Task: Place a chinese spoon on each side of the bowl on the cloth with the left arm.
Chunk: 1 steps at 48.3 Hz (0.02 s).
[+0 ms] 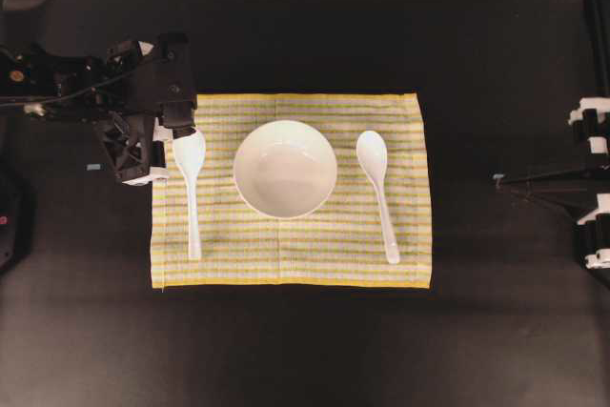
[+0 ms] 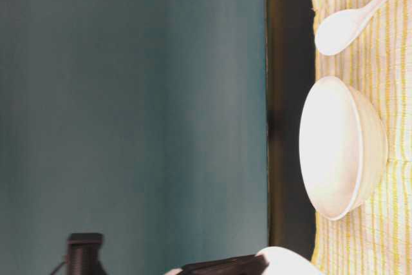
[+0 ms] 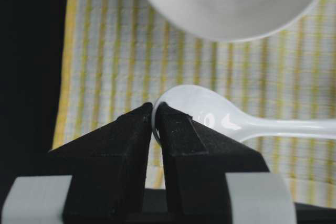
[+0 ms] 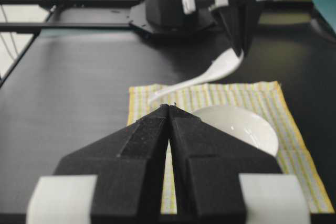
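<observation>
White and glossy, the bowl (image 1: pixel 285 169) sits at the middle of the striped cloth (image 1: pixel 315 259), which lies flat on the black desk (image 1: pixel 305 350). The left gripper (image 3: pixel 155 109) is pinched nearly closed on the rim of a white spoon's (image 1: pixel 191 188) scoop, near the cloth's left edge just below its far left corner. In the left wrist view the black pads (image 3: pixel 126 135) meet on the thin rim. In the right wrist view the scoop hangs raised from the gripper while the handle slopes down to the cloth. This spoon is just left of the bowl, not touching it. A second spoon (image 1: pixel 378 193) lies flat on the cloth to the bowl's right. The right gripper (image 4: pixel 169 107) hangs above the desk's right edge, jaws pressed together, gripping nothing.
</observation>
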### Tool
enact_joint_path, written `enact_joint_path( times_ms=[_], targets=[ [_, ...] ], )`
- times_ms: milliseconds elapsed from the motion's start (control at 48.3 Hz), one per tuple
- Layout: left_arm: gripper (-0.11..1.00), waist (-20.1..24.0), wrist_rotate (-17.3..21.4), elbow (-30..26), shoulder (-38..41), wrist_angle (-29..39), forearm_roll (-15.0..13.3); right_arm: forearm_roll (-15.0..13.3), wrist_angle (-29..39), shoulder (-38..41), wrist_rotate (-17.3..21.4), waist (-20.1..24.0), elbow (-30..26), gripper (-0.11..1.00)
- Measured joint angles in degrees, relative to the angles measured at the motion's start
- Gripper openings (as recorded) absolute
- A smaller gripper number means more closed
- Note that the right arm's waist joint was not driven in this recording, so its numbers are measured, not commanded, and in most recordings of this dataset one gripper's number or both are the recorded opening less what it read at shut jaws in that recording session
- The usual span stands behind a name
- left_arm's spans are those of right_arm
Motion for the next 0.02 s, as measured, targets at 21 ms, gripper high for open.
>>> enact_joint_path(
  times_ms=[21],
  targets=[
    [0.07, 0.26, 0.09, 0.26, 0.26, -0.62, -0.09, -0.09, 0.09, 0.00, 0.00, 0.00, 0.00, 0.00]
  ],
)
